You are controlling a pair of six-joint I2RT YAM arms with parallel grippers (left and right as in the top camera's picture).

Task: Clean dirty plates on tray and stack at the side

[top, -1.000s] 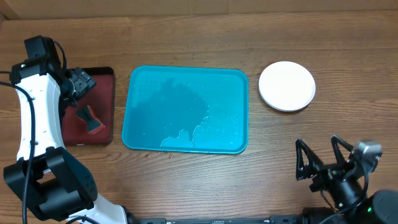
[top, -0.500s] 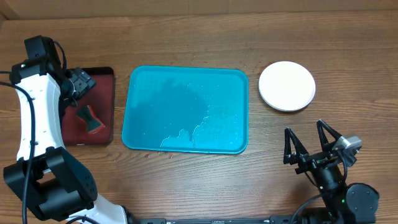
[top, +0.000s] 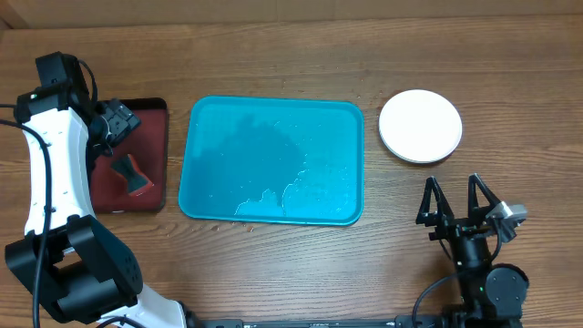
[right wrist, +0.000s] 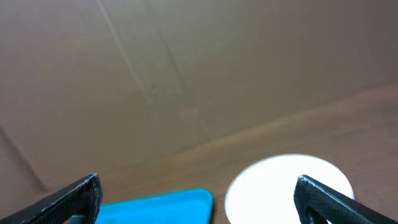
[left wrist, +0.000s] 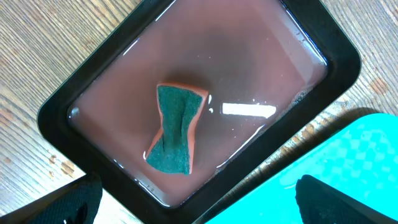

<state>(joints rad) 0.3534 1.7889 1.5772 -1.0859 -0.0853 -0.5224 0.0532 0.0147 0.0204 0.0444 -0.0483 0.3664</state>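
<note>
Over on the left of the wood-grain bench [top: 273,273] sits a small dark red rectangular plastic tray [left wrist: 59,109], holding a shallow pool of murky liquid. There's a green-topped orange sponge [left wrist: 177,129], pinched at the waist, lying near its middle.

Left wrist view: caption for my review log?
Open left end effector hovers above a green-and-orange sponge lying in the liquid-filled dark red tray, with a corner of the turquoise tray at lower right.

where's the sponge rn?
Overhead view: the sponge lies in the dark red tray at the far left, just left of the blue tray. The left wrist view shows it near that tray's middle, sitting in shallow liquid.
</note>
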